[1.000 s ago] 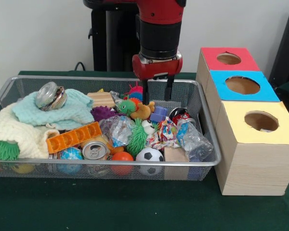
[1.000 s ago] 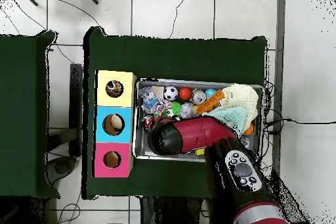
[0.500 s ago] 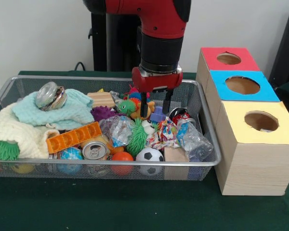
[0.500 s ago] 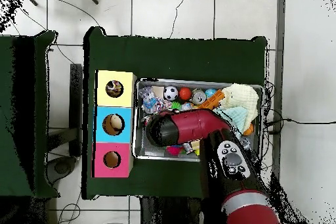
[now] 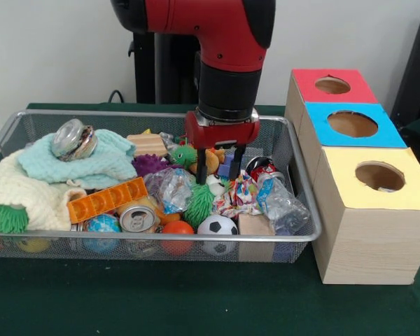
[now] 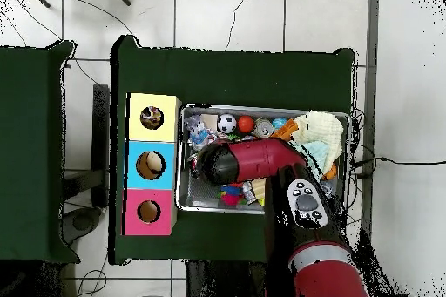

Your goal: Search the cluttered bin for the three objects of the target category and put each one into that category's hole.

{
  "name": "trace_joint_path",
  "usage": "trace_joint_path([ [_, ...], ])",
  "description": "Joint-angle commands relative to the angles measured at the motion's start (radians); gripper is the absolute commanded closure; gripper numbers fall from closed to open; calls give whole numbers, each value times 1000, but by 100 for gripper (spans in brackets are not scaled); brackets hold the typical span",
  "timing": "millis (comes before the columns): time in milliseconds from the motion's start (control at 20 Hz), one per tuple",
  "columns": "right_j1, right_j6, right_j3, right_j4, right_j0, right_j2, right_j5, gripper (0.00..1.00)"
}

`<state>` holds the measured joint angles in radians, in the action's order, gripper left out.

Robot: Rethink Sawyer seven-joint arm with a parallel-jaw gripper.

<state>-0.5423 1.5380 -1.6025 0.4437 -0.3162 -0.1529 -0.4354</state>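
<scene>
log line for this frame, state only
phase: search | gripper: open, low over the toys mid-bin | holding: nothing | wire bin: cluttered | yellow box, blue box, red box: beside bin

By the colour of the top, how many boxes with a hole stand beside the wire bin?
Red box: 1
Blue box: 1
Yellow box: 1
Total: 3

We count one wire bin (image 5: pixel 302 210) and three wooden boxes, red-topped (image 5: pixel 332 85), blue-topped (image 5: pixel 355 124) and yellow-topped (image 5: pixel 376 178), each with one round hole. In the bin we see one soccer ball (image 5: pixel 218 225), two drink cans (image 5: pixel 138 219) and two cloths (image 5: pixel 98 162).
</scene>
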Motion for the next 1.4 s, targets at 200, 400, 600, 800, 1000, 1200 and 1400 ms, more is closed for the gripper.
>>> trace_joint_path([
  [200,62,155,38,-58,-3,-21,13,0],
  [400,73,141,-6,-95,-44,-85,47,0],
  [600,81,127,-49,-136,-85,-148,65,0],
  [800,77,107,-72,-159,-112,-189,62,0],
  [1000,72,100,-76,-162,-117,-199,55,0],
  [1200,95,91,-57,-152,-115,-198,65,0],
  [1400,121,81,-29,-139,-108,-193,70,0],
])
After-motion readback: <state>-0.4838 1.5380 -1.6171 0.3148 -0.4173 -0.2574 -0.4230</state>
